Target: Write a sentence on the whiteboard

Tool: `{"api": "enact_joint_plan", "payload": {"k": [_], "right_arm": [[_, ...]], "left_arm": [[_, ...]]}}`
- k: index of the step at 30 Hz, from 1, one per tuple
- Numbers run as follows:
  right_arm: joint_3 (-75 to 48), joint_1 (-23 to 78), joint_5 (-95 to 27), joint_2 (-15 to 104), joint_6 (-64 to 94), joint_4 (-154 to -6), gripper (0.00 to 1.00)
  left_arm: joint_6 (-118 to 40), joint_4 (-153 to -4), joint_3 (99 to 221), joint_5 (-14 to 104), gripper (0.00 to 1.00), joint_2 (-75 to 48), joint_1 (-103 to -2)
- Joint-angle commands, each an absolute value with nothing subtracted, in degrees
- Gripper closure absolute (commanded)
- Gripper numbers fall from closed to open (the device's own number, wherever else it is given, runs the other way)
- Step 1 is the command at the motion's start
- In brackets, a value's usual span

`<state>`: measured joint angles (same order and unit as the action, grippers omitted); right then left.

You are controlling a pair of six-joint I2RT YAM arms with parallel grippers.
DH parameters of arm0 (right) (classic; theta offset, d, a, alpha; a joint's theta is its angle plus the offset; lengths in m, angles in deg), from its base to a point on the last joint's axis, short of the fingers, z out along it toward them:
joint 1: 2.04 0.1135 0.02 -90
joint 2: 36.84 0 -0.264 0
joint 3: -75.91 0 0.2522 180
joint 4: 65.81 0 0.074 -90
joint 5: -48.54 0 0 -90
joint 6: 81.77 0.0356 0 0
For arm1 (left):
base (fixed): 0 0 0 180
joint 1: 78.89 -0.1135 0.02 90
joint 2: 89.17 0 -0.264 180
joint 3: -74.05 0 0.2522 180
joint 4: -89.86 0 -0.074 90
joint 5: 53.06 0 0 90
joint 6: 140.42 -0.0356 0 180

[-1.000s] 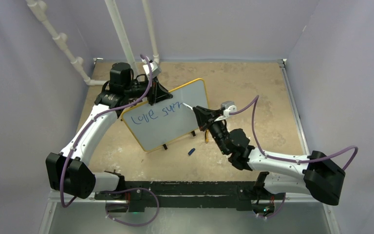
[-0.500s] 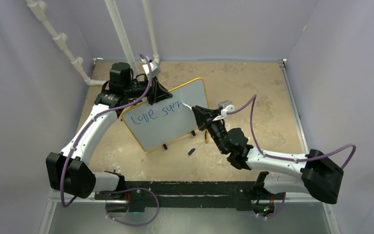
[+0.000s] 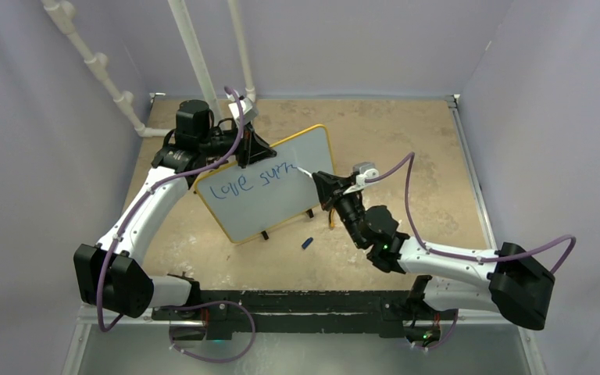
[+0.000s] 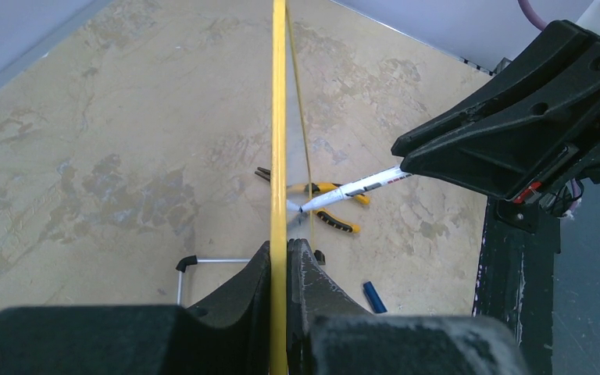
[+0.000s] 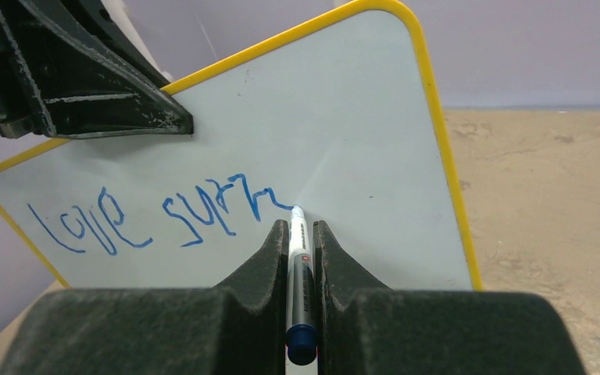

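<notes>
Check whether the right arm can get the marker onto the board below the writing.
Probably yes: the right gripper holds the marker against the whiteboard; nothing blocks the bare face below the sentence.

- We've got soft, even light across the top view, with only faint shadows.
- Pale glare streak mid-frame on the whiteboard (image 5: pixel 375 117), right wrist view.
- Bottom edges of both wrist views blur.

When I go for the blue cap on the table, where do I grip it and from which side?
Probably across its short width at mid-length, from straight above: the cap lies flat on the table, apart from the whiteboard, with bare surface along both long sides.
</notes>
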<state>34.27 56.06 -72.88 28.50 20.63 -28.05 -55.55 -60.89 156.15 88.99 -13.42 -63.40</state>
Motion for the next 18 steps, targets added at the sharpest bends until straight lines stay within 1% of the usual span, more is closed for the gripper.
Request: {"api": "enact_joint_plan", "payload": {"k": [1, 18], "right_arm": [[33.62, 55.96, -76.17, 27.24, 20.03, -27.85, 1.00], [30.74, 55.96, -73.65, 29.89, 16.96, -23.35, 1.00]], "left_arm": [[-57.37, -56.06, 153.29, 90.94, 1.00, -11.39, -62.98], [-57.33, -56.10, 153.13, 90.64, 1.00, -11.38, -63.07]]}}
